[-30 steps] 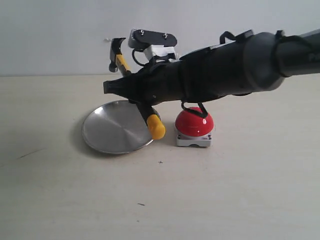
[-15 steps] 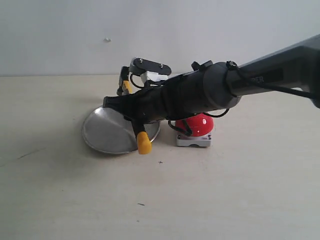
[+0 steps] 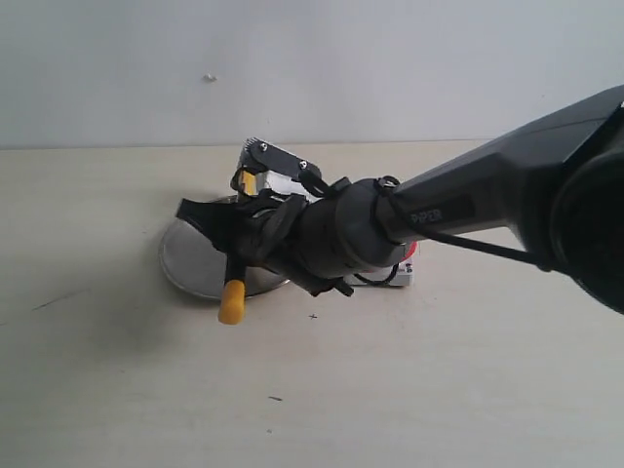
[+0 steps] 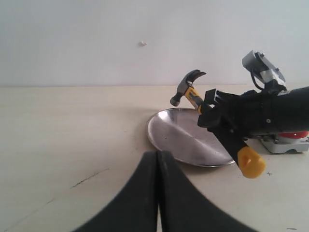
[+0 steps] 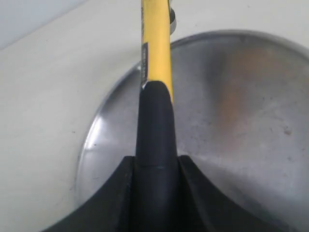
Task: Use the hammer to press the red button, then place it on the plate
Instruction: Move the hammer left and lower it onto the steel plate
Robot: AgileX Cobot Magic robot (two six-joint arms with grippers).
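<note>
- Steel plate flat on pale table, left of centre in the exterior view.
- Clamped narrow on hammer: right gripper, one finger either side of the black handle, just below the yellow neck.
- Same hammer tilted over plate, with dark head raised in the air above the far rim and yellow end cap low, just past the near rim.
- Cannot tell whether the cap touches table or plate.
- From the right wrist: black handle wedged between two dark fingers, yellow neck running on over the shiny dish, rim curving round on both sides.
- Red button just beside plate, on its right in the exterior view, mostly hidden behind the right arm. Only a red sliver and a corner of the grey base showing.
- Hammer apart from button.
- Pressed closed with nothing between: left gripper, fingers touching along their length, pointed toward plate and well apart from it.
</note>
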